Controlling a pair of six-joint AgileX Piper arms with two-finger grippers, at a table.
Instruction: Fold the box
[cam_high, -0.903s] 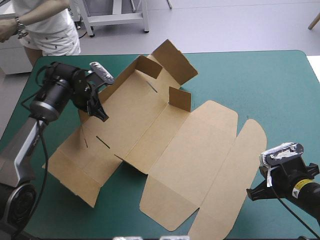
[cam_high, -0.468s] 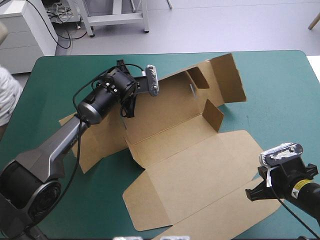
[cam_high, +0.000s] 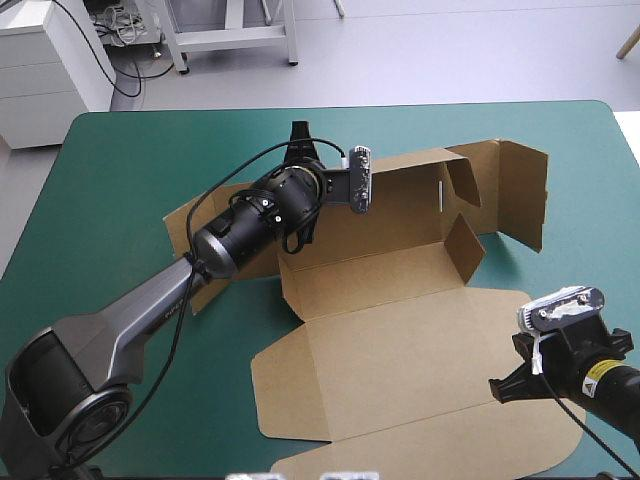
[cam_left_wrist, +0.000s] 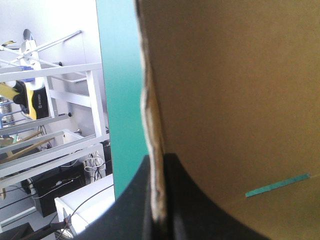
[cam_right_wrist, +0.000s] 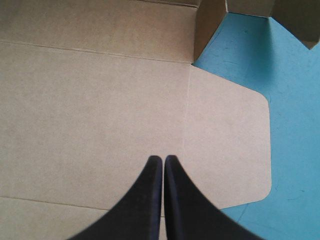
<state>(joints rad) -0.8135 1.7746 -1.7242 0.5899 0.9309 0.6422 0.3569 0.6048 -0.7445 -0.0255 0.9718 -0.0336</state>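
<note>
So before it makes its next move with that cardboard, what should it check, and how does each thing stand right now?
1. Hold: ok. The left gripper is shut on an edge of the box.
2. Spare gripper: ok. The right gripper is shut, holds nothing, and is over the lid panel.
3. Contact between right gripper and lid panel: none.
4. The side flap raised: ok, it stands upright.
5. Whole box formed: not ok. The lid panel lies flat on the teal-green cover.
</note>
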